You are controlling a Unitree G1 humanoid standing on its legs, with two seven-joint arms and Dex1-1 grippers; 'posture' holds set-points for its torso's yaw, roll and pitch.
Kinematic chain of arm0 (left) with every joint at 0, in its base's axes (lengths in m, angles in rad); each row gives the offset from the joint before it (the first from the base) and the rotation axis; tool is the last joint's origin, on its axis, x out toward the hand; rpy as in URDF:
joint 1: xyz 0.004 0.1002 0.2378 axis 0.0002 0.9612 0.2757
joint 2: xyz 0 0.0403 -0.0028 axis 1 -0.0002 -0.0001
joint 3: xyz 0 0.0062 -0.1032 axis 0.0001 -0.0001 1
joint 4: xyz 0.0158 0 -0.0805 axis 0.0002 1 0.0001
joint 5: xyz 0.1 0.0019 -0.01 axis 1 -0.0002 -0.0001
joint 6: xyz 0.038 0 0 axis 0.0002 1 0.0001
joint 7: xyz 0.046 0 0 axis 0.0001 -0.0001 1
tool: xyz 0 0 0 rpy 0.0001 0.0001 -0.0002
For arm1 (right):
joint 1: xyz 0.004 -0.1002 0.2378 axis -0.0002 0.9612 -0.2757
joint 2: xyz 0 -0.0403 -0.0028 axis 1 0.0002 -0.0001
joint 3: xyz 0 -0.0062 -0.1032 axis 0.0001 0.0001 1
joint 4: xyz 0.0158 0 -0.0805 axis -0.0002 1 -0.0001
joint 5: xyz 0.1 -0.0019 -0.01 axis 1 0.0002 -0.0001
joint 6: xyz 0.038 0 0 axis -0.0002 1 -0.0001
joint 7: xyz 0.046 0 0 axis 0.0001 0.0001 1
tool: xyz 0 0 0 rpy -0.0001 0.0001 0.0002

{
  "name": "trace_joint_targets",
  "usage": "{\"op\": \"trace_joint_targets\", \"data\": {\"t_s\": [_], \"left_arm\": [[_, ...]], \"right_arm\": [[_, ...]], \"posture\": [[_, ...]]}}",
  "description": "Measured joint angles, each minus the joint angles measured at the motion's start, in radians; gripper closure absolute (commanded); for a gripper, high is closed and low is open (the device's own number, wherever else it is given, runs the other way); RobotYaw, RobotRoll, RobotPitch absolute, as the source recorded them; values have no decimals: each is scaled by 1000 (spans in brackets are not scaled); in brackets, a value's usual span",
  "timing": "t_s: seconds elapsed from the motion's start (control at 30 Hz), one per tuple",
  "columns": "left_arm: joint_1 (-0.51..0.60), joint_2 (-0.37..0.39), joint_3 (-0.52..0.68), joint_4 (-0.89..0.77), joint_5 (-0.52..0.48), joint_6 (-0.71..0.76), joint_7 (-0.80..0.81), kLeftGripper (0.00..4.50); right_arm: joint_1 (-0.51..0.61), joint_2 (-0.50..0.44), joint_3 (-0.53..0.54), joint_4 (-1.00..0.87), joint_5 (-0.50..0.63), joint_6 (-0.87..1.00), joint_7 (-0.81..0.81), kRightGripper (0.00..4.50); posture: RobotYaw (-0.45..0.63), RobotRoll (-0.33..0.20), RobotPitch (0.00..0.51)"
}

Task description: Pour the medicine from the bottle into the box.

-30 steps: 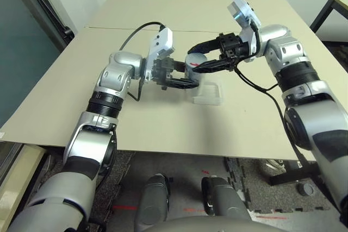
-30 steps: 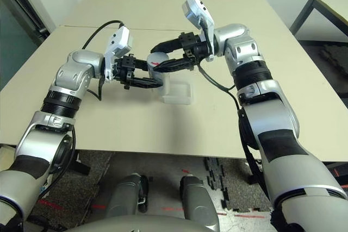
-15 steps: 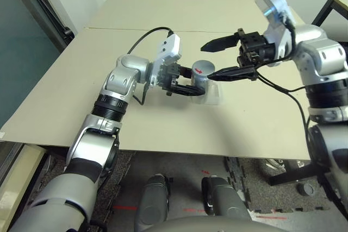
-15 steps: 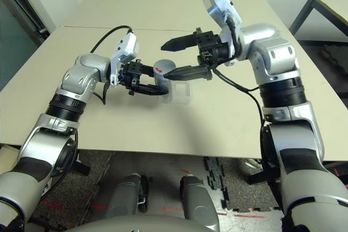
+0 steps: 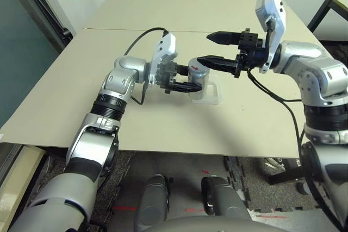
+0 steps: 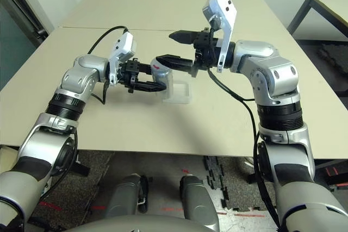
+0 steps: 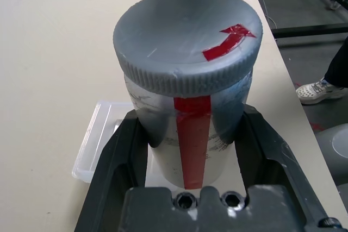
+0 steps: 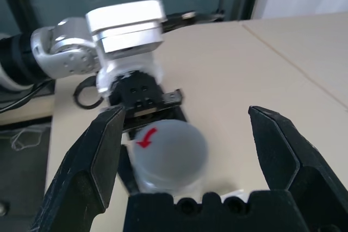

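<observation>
Over the table (image 5: 136,118): we have both arms at work near its middle.
Left gripper (image 7: 187,134): we have its fingers closed on the sides of the bottle (image 7: 190,107), upright under its grey cap (image 7: 187,33).
Right gripper (image 8: 190,150): we hold it wide open, nothing between its fingers, close to the cap.
Box (image 5: 213,100): we see the clear tray on the table, just beside the bottle.
Medicine: we cannot make it out.

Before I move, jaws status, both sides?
Left gripper: closed on the bottle.
Right gripper: jaws open, holding nothing.
</observation>
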Motion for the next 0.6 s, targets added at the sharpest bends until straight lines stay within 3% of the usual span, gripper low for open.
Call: {"op": "trace_joint_targets", "data": {"t_s": [0.6], "left_arm": [[-15,-3,-8,36,3,-27,-10,2042]], "right_arm": [[-14,50,112,48,-102,-31,-101,0]], "posture": [[-14,0,86]]}}
